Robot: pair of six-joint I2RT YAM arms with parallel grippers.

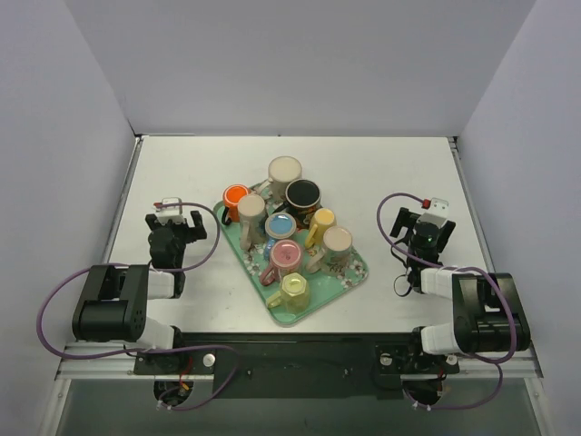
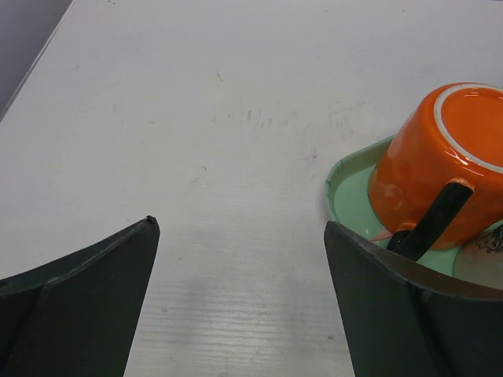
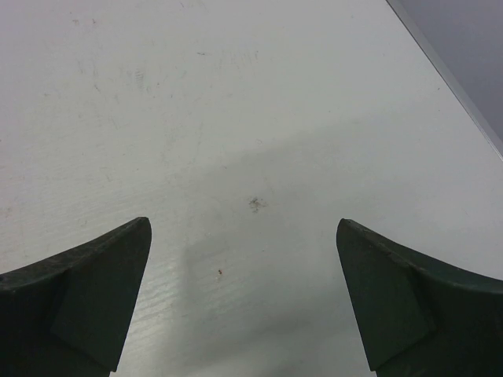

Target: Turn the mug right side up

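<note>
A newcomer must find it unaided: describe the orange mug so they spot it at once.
Find the green tray in the middle of the white table. At its far-left corner, nearest the left gripper, sits the orange mug. It is the only orange one, base up, with a black handle.

Robot lab test cell. My white worktop is boxed in by plain pale walls along its far, left and right edges. My bases bolt to a metal rail at the near edge, with purple cables looping loose.
</note>
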